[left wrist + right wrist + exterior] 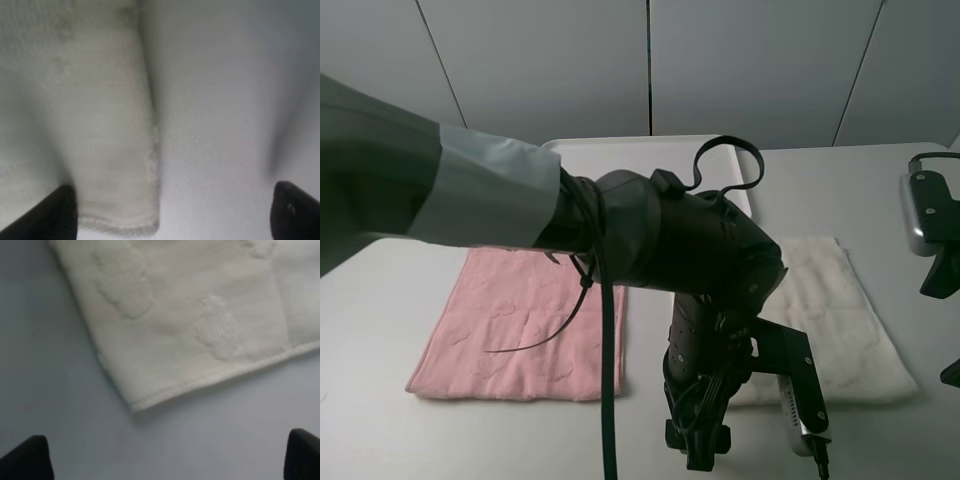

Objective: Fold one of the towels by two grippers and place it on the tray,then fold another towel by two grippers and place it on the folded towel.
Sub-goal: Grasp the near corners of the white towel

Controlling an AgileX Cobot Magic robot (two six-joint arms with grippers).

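Note:
The cream-white towel (840, 310) lies flat on the table at the right, and the pale pink towel (520, 320) lies flat at the left. The white tray (650, 152) sits behind them, largely hidden by my left arm. My left gripper (170, 220) hangs open over the cream towel's near left corner (110, 125), one finger over the cloth and one over bare table. My right gripper (165, 465) is open just off another corner of that towel (190, 330), holding nothing.
My left arm (650, 240) with its cables crosses the middle of the exterior view and covers part of both towels. The right arm (932, 225) shows at the right edge. Bare white table (380, 420) lies in front of the pink towel.

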